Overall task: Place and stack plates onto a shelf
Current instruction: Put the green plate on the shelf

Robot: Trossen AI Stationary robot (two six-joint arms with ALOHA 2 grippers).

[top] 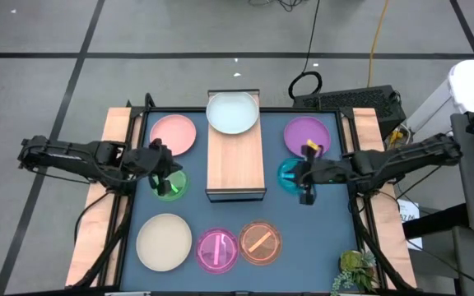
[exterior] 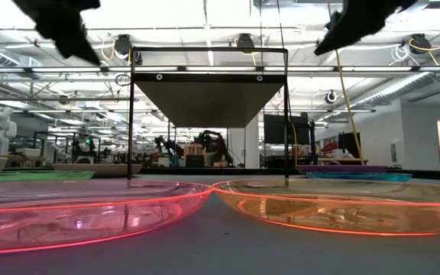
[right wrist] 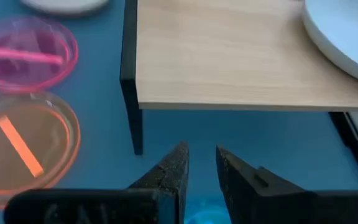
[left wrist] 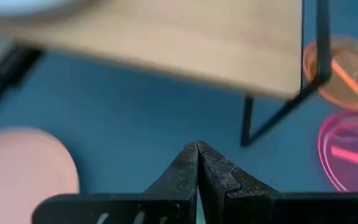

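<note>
A two-armed robot is early in its job of stacking plates on the shelf (top: 236, 160), a raised light-wood board on thin dark legs at the middle of the blue table (top: 319, 238). Only the pale blue-white plate (top: 233, 113) sits on it so far, at its far end and overhanging the board's edge.

The shelf's long axis runs from the table's far edge toward its near edge, and the near half of the board lies bare.

The right hand (top: 306, 182) is moving above the teal plate (top: 289, 174), just off the shelf's right side, its fingers slightly parted and holding nothing that shows; the right wrist view shows a sliver of teal directly under them. The left hand (top: 161, 168) is moving above the green plate (top: 172, 184), just off the shelf's left side, fingers pressed together and, as far as the pictures tell, empty.

The salmon pink plate (top: 174, 134) lies toward the table's far-left corner and the purple plate (top: 307, 135) toward the far-right. Along the near edge lie the cream plate (top: 164, 241), the magenta plate (top: 217, 250) and the orange plate (top: 259, 242), the last two nearly touching.

The step in hand appears to be a pick-up of the teal plate. The next move would call for lowering the right hand to that plate's rim, pinching it, lifting clear of the shelf's edge and setting it on the board.
</note>
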